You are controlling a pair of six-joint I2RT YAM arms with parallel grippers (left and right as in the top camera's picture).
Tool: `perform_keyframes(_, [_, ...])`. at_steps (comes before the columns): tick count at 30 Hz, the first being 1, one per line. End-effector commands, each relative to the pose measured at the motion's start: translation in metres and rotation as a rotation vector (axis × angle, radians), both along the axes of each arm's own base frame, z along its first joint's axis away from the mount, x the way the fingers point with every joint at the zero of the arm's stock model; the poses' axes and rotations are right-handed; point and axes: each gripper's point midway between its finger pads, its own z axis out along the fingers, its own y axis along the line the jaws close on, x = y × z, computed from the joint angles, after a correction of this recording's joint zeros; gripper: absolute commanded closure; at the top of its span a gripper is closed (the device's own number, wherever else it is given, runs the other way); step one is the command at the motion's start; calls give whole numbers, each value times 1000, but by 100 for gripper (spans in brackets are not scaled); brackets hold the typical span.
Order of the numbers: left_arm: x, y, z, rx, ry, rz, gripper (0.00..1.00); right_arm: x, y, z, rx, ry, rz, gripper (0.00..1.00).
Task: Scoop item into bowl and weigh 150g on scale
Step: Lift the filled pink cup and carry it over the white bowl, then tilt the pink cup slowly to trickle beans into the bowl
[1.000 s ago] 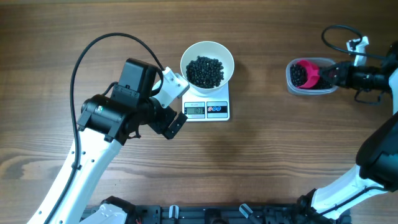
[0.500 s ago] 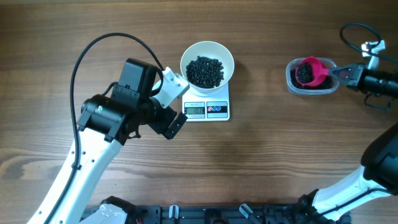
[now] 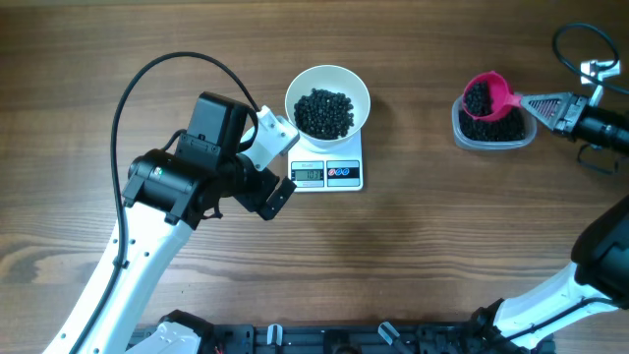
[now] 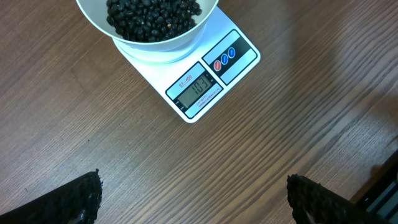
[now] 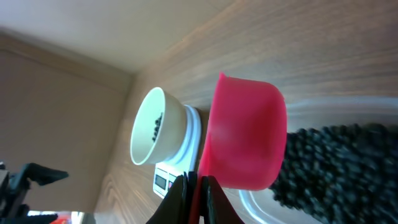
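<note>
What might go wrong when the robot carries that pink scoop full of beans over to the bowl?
1. The right gripper holds the pink scoop only by its thin handle. Beans may roll off onto the table before reaching the bowl.
2. The open left gripper hangs right beside the scale. A bump could upset the reading.
3. Dumping the whole scoopful might add too much.

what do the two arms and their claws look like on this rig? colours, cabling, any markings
Both are white tubular links with black joint housings; no markings legible. The left arm has a black cable arching over it. The left claw has a white block on one side and black textured pads. The right arm has a thinner black lead with a white connector. The right claw tapers to slim dark fingers.
</note>
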Motion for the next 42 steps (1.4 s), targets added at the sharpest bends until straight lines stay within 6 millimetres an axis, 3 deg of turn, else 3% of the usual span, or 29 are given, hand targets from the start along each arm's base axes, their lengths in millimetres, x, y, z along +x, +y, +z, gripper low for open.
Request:
perform_keyframes(1, [-2, 0, 0, -3, -1, -17, 0, 15, 41, 19, 70, -53, 99, 96])
perform_keyframes(4, [-2, 0, 0, -3, -2, -17, 0, 38, 90, 40, 56, -101, 202, 96])
perform_keyframes(10, [-2, 0, 0, -3, -1, -17, 0, 66, 162, 90, 19, -275, 349, 96])
perform_keyframes(14, [-2, 0, 0, -2, -2, -17, 0, 69, 209, 89, -52, -348, 427, 96])
perform_keyframes(19, [-2, 0, 0, -2, -2, -17, 0, 52, 269, 87, -74, -405, 558, 96])
perform_keyframes(22, [-2, 0, 0, -2, -2, -17, 0, 57, 276, 72, -165, -374, 533, 96])
perform_keyframes(27, [-2, 0, 0, -3, -1, -17, 0, 61, 267, 50, -318, -373, 519, 96])
perform_keyframes(38, [-2, 0, 0, -3, -1, -17, 0, 52, 282, 57, -634, -513, 556, 96])
perform_keyframes(42, [-2, 0, 0, -3, -1, -17, 0, 40, 280, 84, -677, -614, 574, 96])
